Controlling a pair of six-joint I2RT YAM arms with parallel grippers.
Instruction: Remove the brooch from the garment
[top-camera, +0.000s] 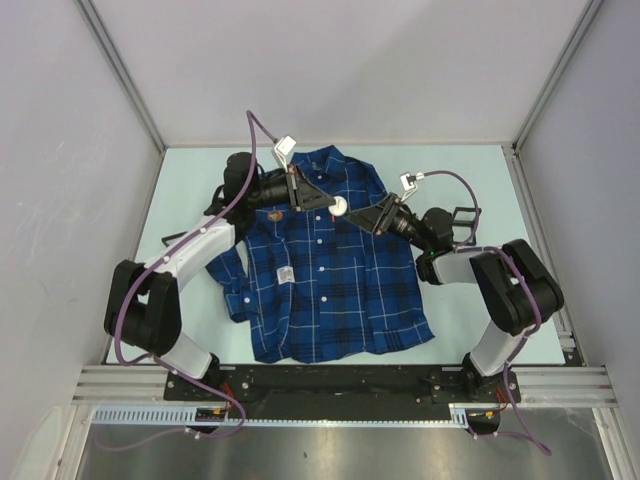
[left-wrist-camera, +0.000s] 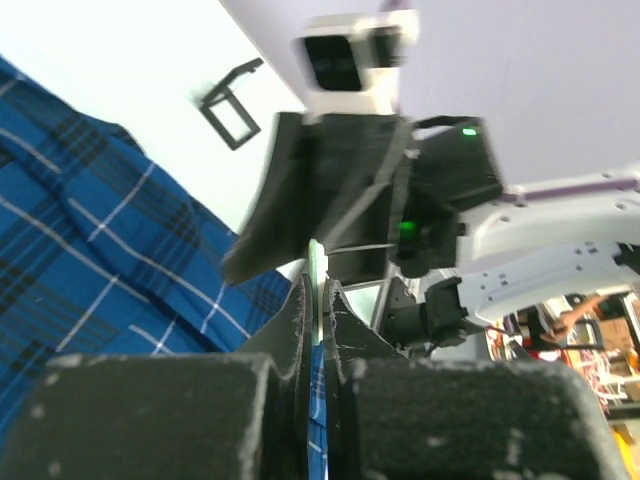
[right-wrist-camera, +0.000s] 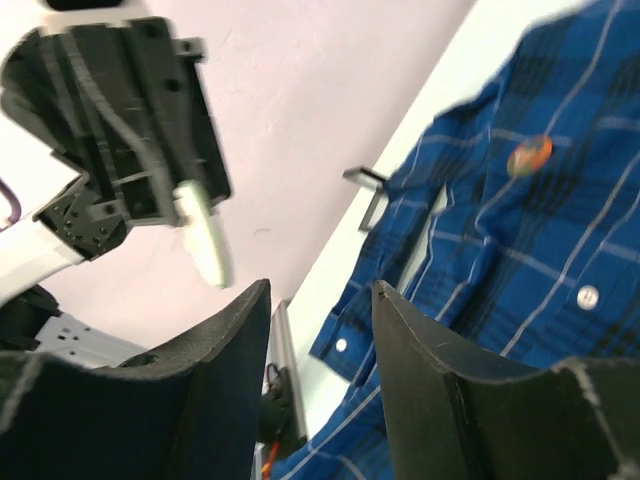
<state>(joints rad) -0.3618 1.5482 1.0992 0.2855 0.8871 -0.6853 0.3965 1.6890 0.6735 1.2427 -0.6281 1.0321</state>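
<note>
The garment (top-camera: 330, 290) is a dark blue plaid shirt lying flat and face up on the table, also seen in the left wrist view (left-wrist-camera: 90, 250) and the right wrist view (right-wrist-camera: 520, 240). My left gripper (top-camera: 335, 206) is shut on a thin white round disc (top-camera: 341, 208), apparently the brooch, and holds it above the shirt's chest. The disc shows edge-on between the jaws (left-wrist-camera: 317, 265) and in the right wrist view (right-wrist-camera: 205, 235). My right gripper (top-camera: 372, 215) is open and empty, just right of the disc, with its fingers apart (right-wrist-camera: 318, 290). A small orange round mark (right-wrist-camera: 530, 155) sits on the shirt's chest.
A white tag (top-camera: 284, 274) sits on the shirt front. A black rectangular bracket (left-wrist-camera: 232, 115) lies on the pale table beside the shirt. Grey walls close the left, right and back sides. A metal rail (top-camera: 340, 385) runs along the near edge.
</note>
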